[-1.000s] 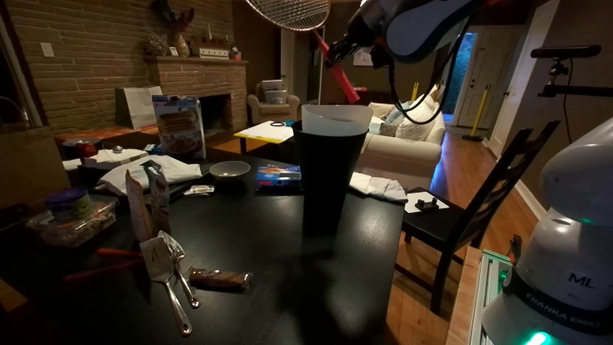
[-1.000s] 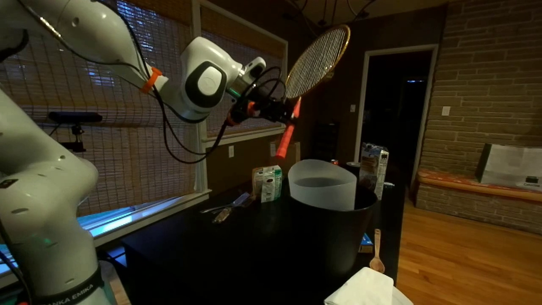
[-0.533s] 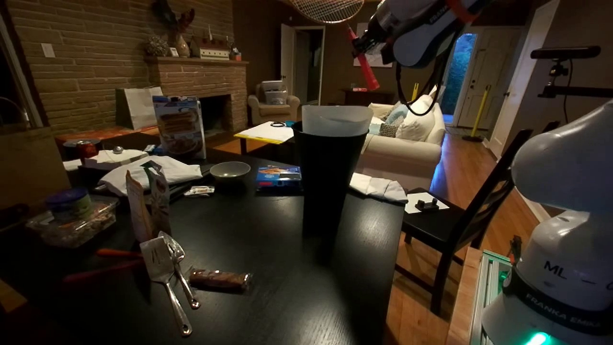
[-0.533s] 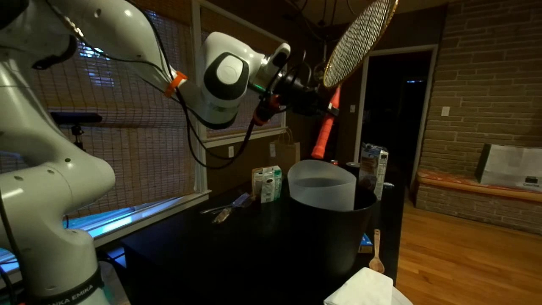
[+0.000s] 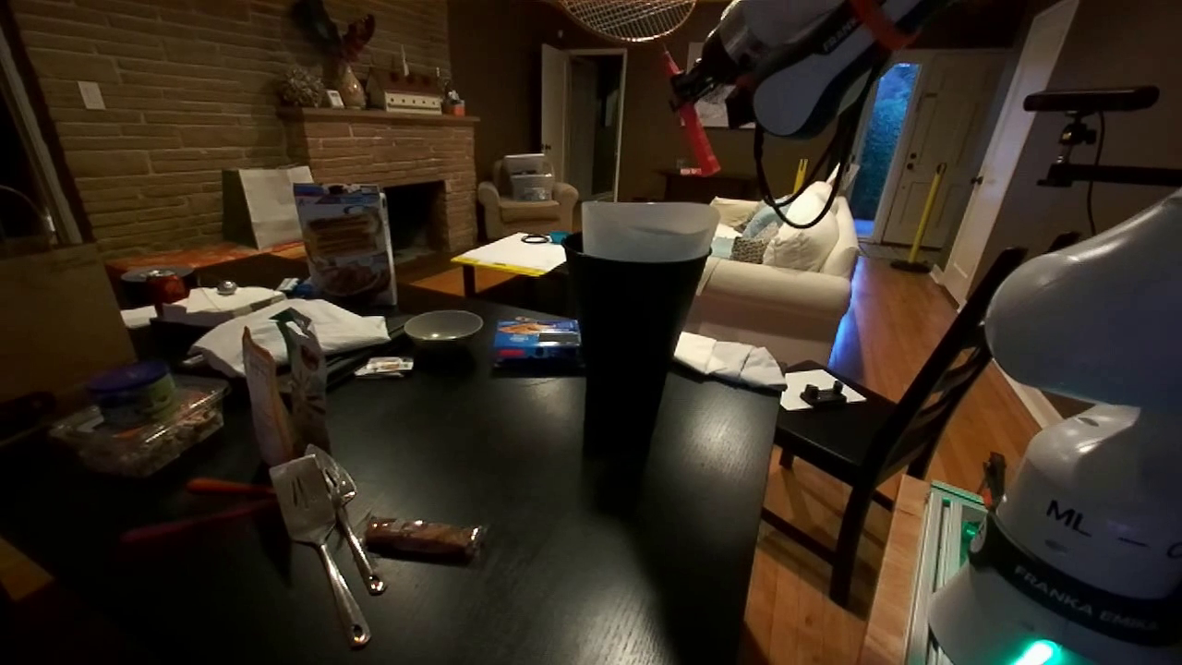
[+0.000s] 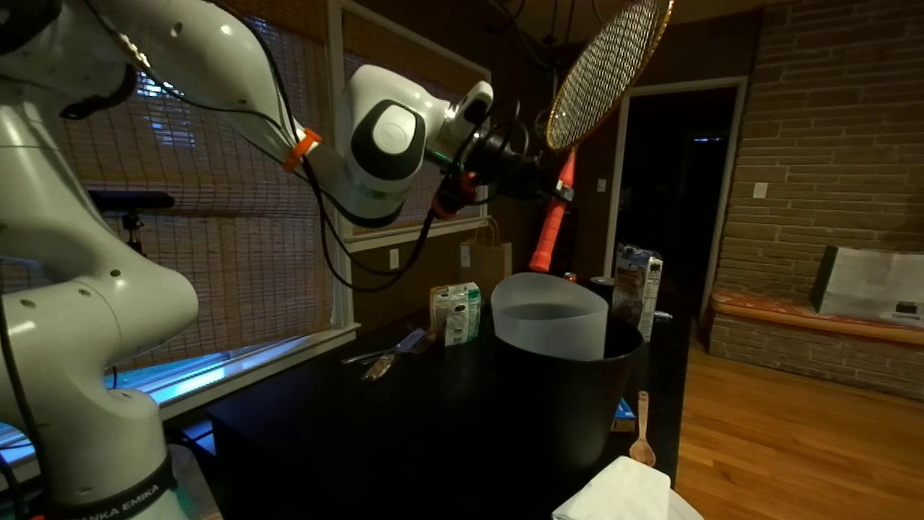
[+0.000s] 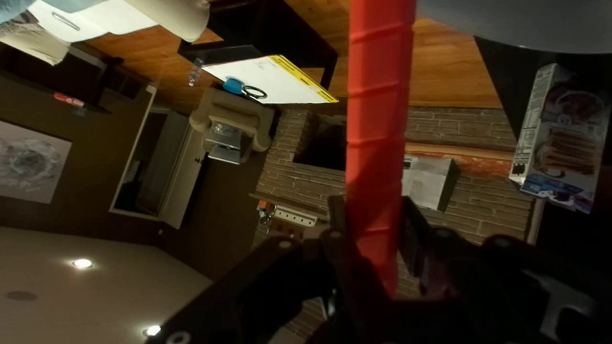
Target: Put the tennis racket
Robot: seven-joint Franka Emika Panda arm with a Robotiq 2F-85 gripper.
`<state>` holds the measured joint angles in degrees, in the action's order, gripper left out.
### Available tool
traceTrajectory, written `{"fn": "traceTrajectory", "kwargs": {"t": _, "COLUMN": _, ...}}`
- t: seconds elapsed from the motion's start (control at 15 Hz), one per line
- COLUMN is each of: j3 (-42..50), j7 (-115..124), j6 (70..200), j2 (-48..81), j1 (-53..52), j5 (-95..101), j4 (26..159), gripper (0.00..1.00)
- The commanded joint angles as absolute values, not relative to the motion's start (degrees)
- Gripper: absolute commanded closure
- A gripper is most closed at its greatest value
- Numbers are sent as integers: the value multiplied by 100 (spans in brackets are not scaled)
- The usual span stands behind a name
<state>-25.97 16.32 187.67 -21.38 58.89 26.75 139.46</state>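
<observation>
I hold the racket (image 6: 581,119) up in the air, its handle (image 7: 380,119) clamped in my claw (image 7: 373,215), one dark finger (image 7: 412,224) against each side. The handle is red, with ridged bands across it; in an exterior view my grip falls high on it, just below the hoop (image 5: 635,40). The hoop is a thin golden-brown oval, its strings (image 6: 610,68) a fine pale mesh. It points up and runs out of the top of both exterior views; the handle's free end points down, so the long axis leans, hoop uppermost. In the wrist view the handle runs almost straight up and down.

Lower than that end stands the bin (image 5: 637,342), black, smooth and flared toward the rim, with a frosted liner (image 6: 548,321) rising wavy-edged above it. The end is apart from both; whether it is squarely over the mouth I cannot tell.

The bench (image 5: 545,573) is dark wood, grain showing in the glare. On it are a slotted metal spatula (image 5: 305,503), a brown bar (image 5: 423,538) in shiny clear wrap, a round bowl (image 5: 443,330) and a blue box (image 5: 537,342); a tall box (image 5: 346,245) carries a food picture, its lettering too small to read. On the black band (image 5: 1071,591) of my base (image 5: 1034,494) I read FRANKA EMIKA, with ML above.
</observation>
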Motion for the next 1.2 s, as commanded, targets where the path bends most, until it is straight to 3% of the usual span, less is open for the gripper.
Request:
{"fn": "traceTrajectory", "kwargs": {"t": 0.0, "j3": -3943, "j7": 2079, "j6": 19740, "j2": -1974, "j1": 7302, "j5": 2442, "j4": 14071, "gripper": 93}}
{"fn": "traceTrajectory", "kwargs": {"t": 0.67, "j3": -8318, "j7": 2067, "j6": 20223, "j2": -1960, "j1": 10551, "j5": 828, "j4": 14179, "gripper": 93}}
{"fn": "traceTrajectory", "kwargs": {"t": 0.93, "j3": -9180, "j7": 2395, "j6": 20271, "j2": -2371, "j1": 11372, "j5": 387, "j4": 14236, "gripper": 93}}
{"fn": "traceTrajectory", "kwargs": {"t": 1.13, "j3": -9279, "j7": 2542, "j6": 20361, "j2": -2580, "j1": 11641, "j5": 92, "j4": 14185, "gripper": 93}}
